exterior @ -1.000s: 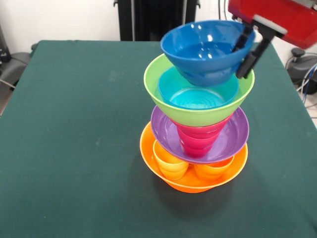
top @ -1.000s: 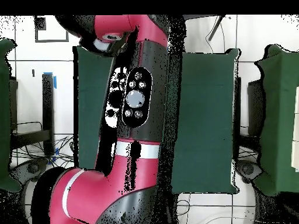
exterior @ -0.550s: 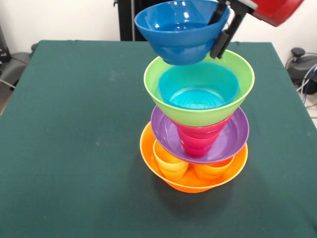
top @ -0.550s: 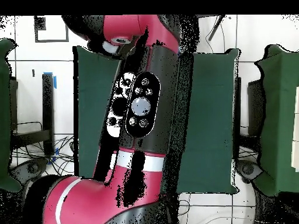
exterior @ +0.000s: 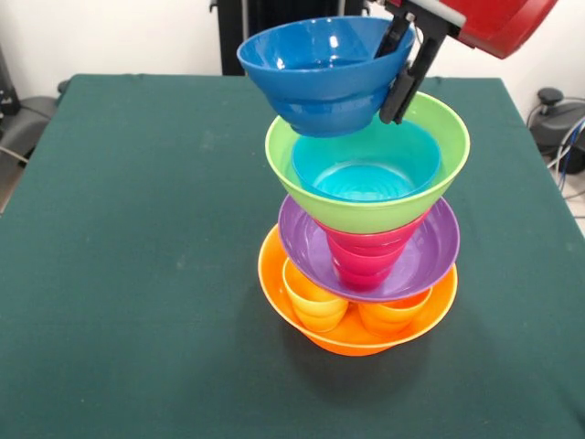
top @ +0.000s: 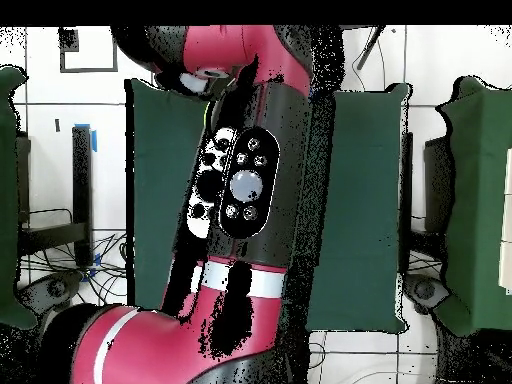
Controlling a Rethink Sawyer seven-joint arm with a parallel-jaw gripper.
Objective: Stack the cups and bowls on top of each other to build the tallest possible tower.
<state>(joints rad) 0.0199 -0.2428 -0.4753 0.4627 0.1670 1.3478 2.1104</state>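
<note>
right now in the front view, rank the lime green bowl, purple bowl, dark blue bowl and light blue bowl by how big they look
1. lime green bowl, widest rim
2. purple bowl, close behind; partly covered, so unsure against the green
3. dark blue bowl, held up in the pincer
4. light blue bowl, nested in the green one

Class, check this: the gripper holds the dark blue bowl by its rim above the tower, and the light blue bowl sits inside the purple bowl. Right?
Not quite. The front view shows the light blue bowl inside the lime green bowl, not the purple bowl. The gripper does hold the dark blue bowl by its rim above the tower.

Dark blue bowl tilted, lifted above tower: orange base, purple, lime, light blue bowls.
</note>
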